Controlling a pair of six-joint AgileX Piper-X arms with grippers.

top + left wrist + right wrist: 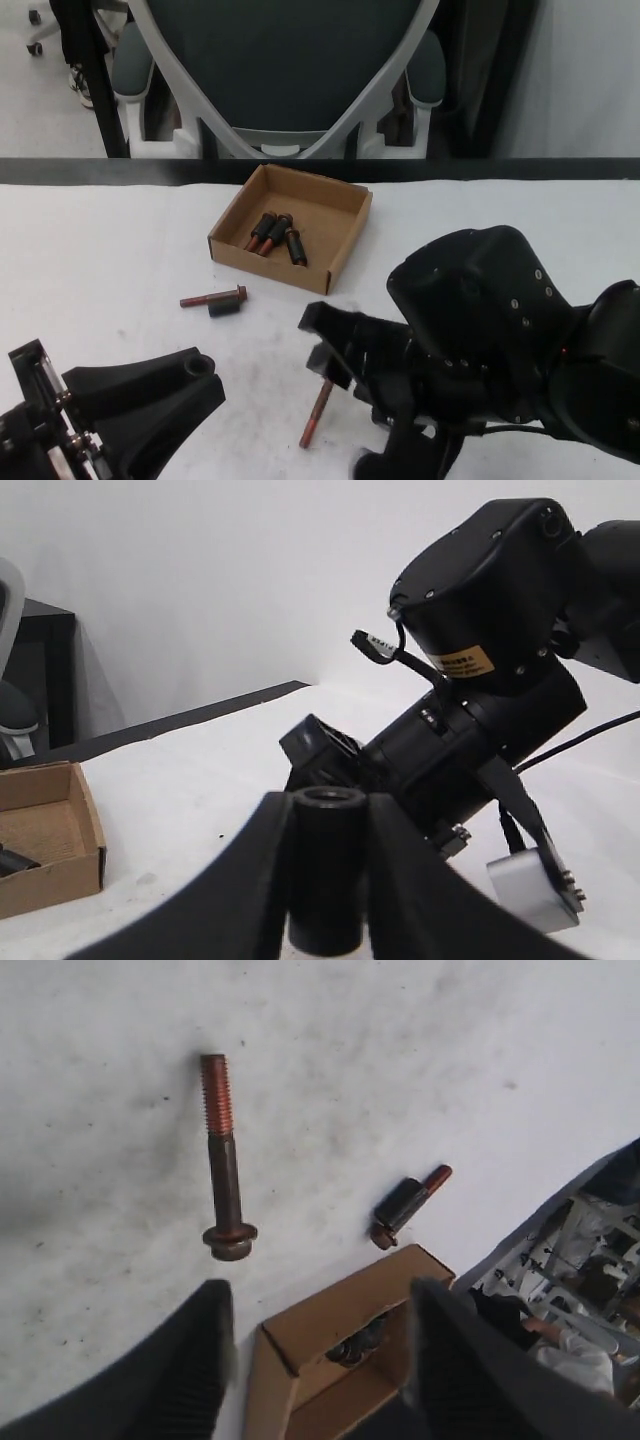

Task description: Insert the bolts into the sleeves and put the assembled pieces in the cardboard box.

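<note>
My left gripper (326, 815) is shut on a black sleeve (325, 880), held upright above the near left of the bench; in the high view the gripper (190, 372) holds that sleeve (201, 358) at its tip. My right gripper (322, 1305) stands open just above a loose reddish bolt (224, 1160), which lies on the white bench (317, 412). A second bolt (213, 297) lies beside a black sleeve (222, 311) in front of the cardboard box (338, 262). The box holds three assembled pieces (272, 234).
The right arm's bulky body (480, 320) fills the near right of the bench and looms close in the left wrist view (480, 630). An office chair (280, 70) stands behind the bench's far edge. White bench surface (90, 250) lies open at the left.
</note>
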